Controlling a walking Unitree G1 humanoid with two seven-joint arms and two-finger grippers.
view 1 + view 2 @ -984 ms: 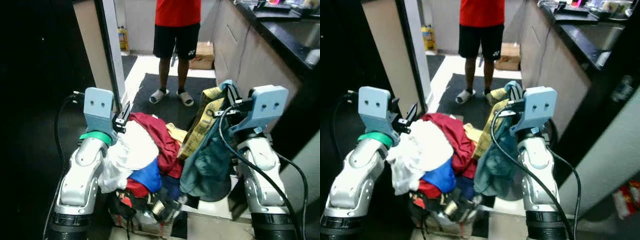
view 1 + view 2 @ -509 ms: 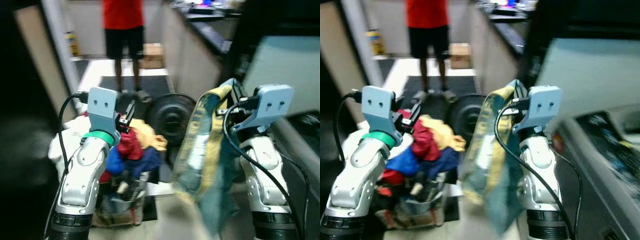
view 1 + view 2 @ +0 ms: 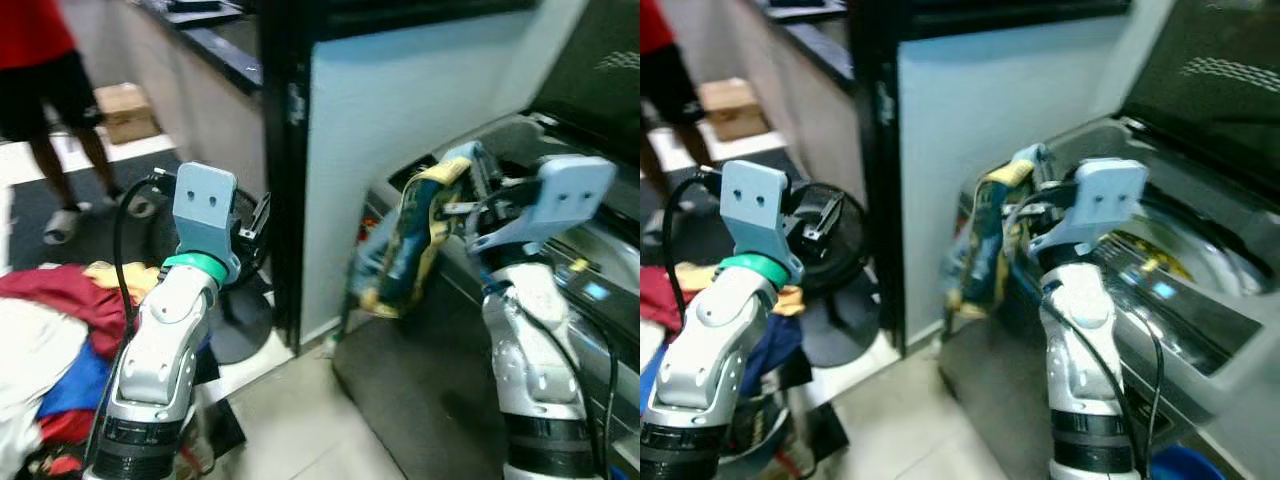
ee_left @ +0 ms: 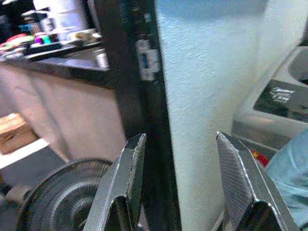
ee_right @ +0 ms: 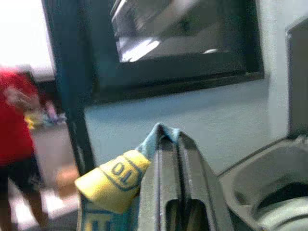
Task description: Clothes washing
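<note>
My right gripper point(image 3: 476, 186) is shut on a teal and yellow garment point(image 3: 410, 245), which hangs from it beside the front left corner of a top-loading washing machine point(image 3: 1200, 300). The machine's dark lid point(image 3: 1215, 70) stands raised and the drum point(image 3: 1160, 255) is open. In the right wrist view the gripper point(image 5: 178, 144) pinches the garment's yellow-lettered edge point(image 5: 113, 175). My left gripper point(image 4: 179, 140) is open and holds nothing, raised in front of a black fan point(image 3: 830, 235). The heap of mixed clothes point(image 3: 40, 320) lies at the lower left.
A pale blue wall panel point(image 3: 400, 110) with a black post point(image 3: 285, 150) stands between the fan and the washer. A person point(image 3: 40, 60) in red top and black shorts stands at the far left, near a cardboard box point(image 3: 125, 105). A blue object point(image 3: 1185, 465) sits by the washer's base.
The view has swung right, from the clothes heap and person to the washing machine. My right gripper still holds the garment, now beside the washer. The left gripper stays open.
</note>
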